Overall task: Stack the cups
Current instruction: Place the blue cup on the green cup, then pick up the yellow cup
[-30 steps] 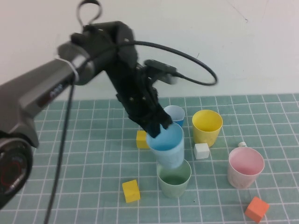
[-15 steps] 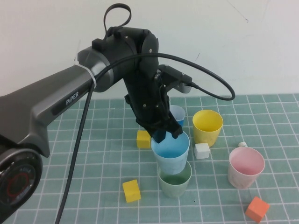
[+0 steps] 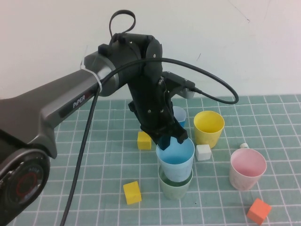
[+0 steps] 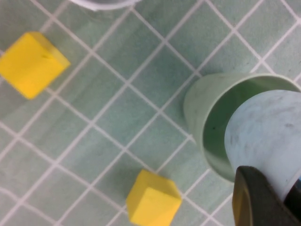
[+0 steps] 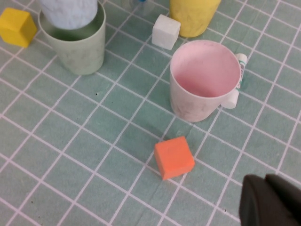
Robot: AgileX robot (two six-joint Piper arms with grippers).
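Above the middle of the table, left gripper (image 3: 170, 140) clamped on the far rim of the light blue cup (image 3: 175, 160), jaws closed tight with the thin wall pinched between them. Blue cup lowered partway into the sage green cup (image 3: 175, 185), base inside the green mouth but not yet seated; in the left wrist view, blue wall (image 4: 268, 136) lying toward one side of the green rim (image 4: 195, 101) rather than centred. Two yellow blocks (image 3: 132, 192) and (image 3: 144, 140) just beside the pair, on the left. Behind the gripper, narrow light-blue cup (image 3: 179, 115); to its right, yellow cup (image 3: 208, 128) with a white block (image 3: 203, 152) at its foot. Pale pink cup (image 3: 247, 169) well apart on the right, a small white tube (image 5: 240, 66) lying on the table behind it, an orange block (image 5: 174, 157) near it. Right gripper (image 5: 269, 201) held high at the table's right side, closed and empty.

Likely risks: off-centre descent catching the green rim and tipping or sliding the green cup into the nearer yellow block; release before seating leaving the blue cup tilted; one-sided rim grip letting it swing.
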